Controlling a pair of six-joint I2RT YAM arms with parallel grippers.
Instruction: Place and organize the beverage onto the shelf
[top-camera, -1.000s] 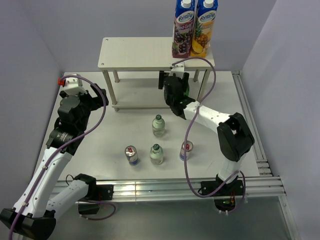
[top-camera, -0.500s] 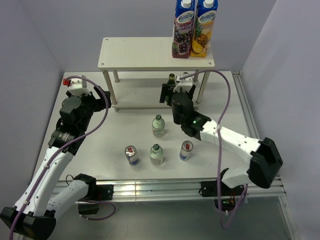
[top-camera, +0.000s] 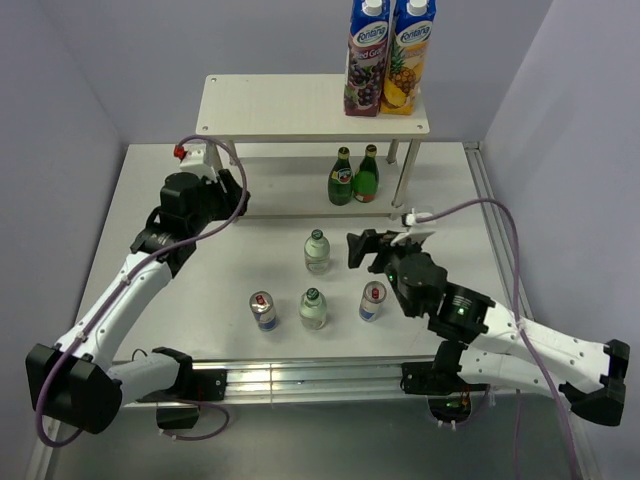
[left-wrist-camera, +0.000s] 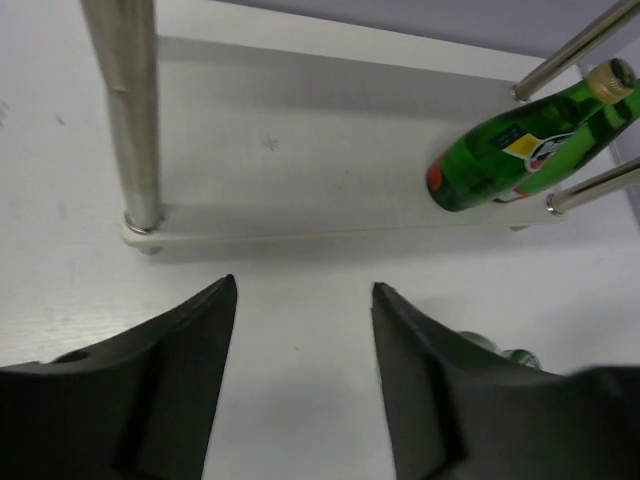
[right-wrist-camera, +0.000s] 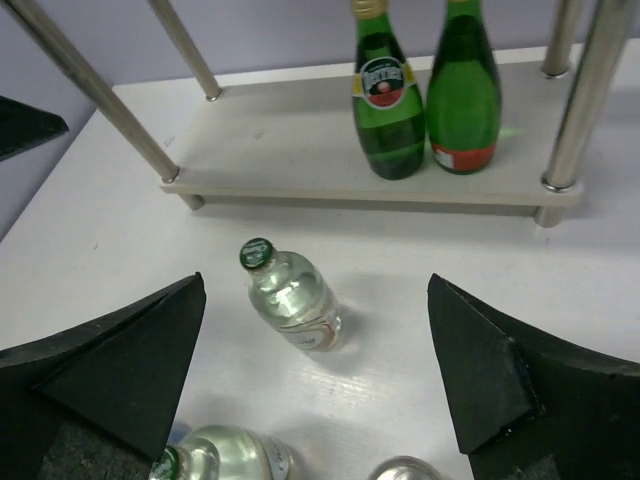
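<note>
The cream-white shelf (top-camera: 290, 105) stands at the back of the table. Two dark green bottles (top-camera: 340, 178) (top-camera: 367, 175) stand upright side by side on its lower board (right-wrist-camera: 300, 150), toward the right. Two clear green-capped bottles (top-camera: 317, 251) (top-camera: 313, 308) and two slim cans (top-camera: 263, 310) (top-camera: 372, 300) stand on the table in front. My right gripper (top-camera: 362, 247) hovers open just right of the farther clear bottle (right-wrist-camera: 295, 305), touching nothing. My left gripper (top-camera: 243, 197) is open and empty by the shelf's front left leg (left-wrist-camera: 125, 110).
Two tall juice cartons (top-camera: 385, 55) stand on the right end of the shelf's top board. Slim metal legs (right-wrist-camera: 585, 90) frame the lower tier. Walls close in the table at left, back and right. A rail (top-camera: 350, 375) runs along the near edge.
My right arm has drawn back from the lower tier toward the front, leaving both green bottles standing there. My left arm has swung right toward the shelf's left legs, its jaws narrower than before.
</note>
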